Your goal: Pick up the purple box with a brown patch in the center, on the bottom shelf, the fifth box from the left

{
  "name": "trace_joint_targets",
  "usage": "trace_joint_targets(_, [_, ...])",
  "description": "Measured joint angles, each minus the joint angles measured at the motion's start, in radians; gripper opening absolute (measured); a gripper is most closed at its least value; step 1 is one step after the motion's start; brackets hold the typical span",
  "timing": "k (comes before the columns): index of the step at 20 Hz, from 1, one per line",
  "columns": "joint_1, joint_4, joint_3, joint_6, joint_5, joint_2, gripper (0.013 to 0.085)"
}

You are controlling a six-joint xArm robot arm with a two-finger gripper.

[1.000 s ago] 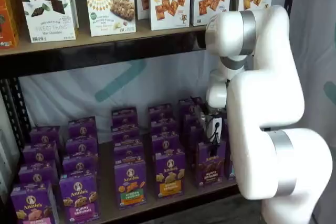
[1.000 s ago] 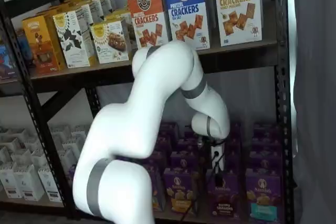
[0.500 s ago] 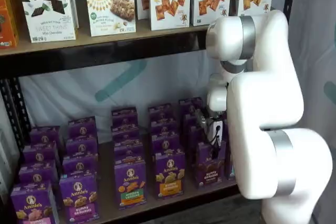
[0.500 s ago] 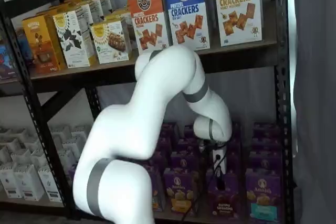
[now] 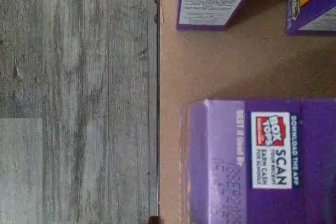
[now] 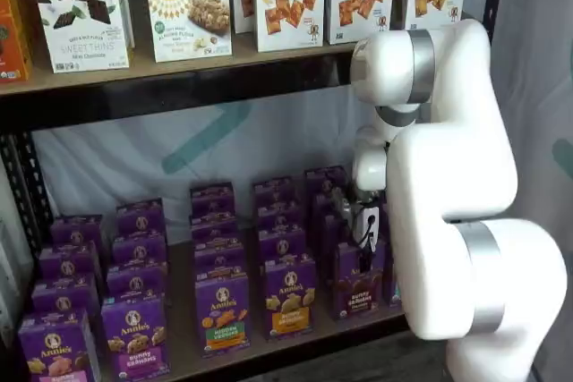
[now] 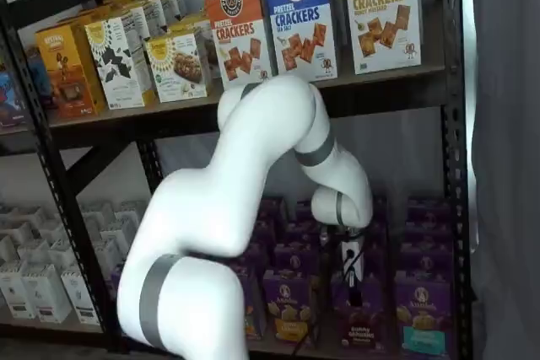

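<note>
Right now the gripper is hanging right above the purple box, box at its 6 o'clock, front row of the bottom shelf; jaw state unreadable

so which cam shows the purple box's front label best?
A shelf view: the purple box shows its brown patch and lettering unblocked. The other shelf view shows it low with a cable across; the wrist view shows only a purple box top.

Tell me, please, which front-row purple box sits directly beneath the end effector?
The purple box with dark brown biscuits; its neighbours show an orange or teal front.
</note>
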Motion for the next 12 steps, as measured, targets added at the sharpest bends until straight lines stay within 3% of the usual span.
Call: trace_joint_targets(12, [0.001,-0.011,-0.006,0.011,0.003,0.005,0.041])
